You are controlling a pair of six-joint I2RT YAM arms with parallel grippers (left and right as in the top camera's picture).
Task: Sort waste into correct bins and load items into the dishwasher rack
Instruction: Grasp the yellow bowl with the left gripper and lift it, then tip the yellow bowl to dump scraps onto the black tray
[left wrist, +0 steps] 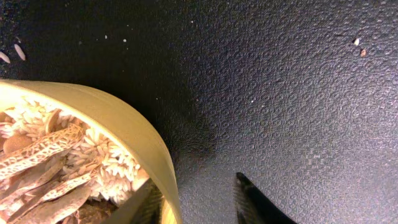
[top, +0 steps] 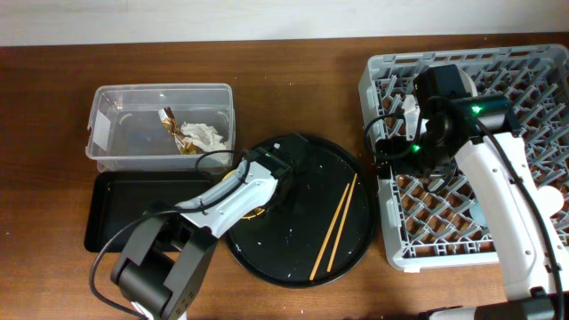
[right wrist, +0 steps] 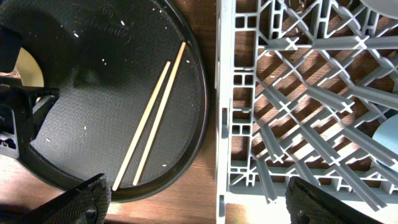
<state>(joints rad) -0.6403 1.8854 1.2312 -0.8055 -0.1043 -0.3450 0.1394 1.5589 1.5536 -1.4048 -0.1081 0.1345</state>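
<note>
Scraps [left wrist: 43, 152] fill the yellow bowl [left wrist: 124, 124] on the round black tray [top: 293, 258]. The left gripper [left wrist: 194, 183] straddles its rim, jaws not closed. Chopsticks [top: 336, 222] lie beside. The right gripper [right wrist: 198, 183] gapes wide over the dishwasher rack [top: 391, 258] edge. Farthest, tissues [top: 206, 135] sit in the clear box [top: 116, 107].

Clear plastic box [top: 160, 89] at the counter's back-left corner holding crumpled white tissue [top: 206, 135] and a gold wrapper [top: 171, 118], shallow black tray [top: 124, 213] just before it, big grey pegged rack [top: 444, 209] at the right edge, two parallel wooden chopsticks [top: 338, 222] mid-front, upright yellow bowl [left wrist: 124, 124] of rice and brown scraps [left wrist: 43, 155].
</note>
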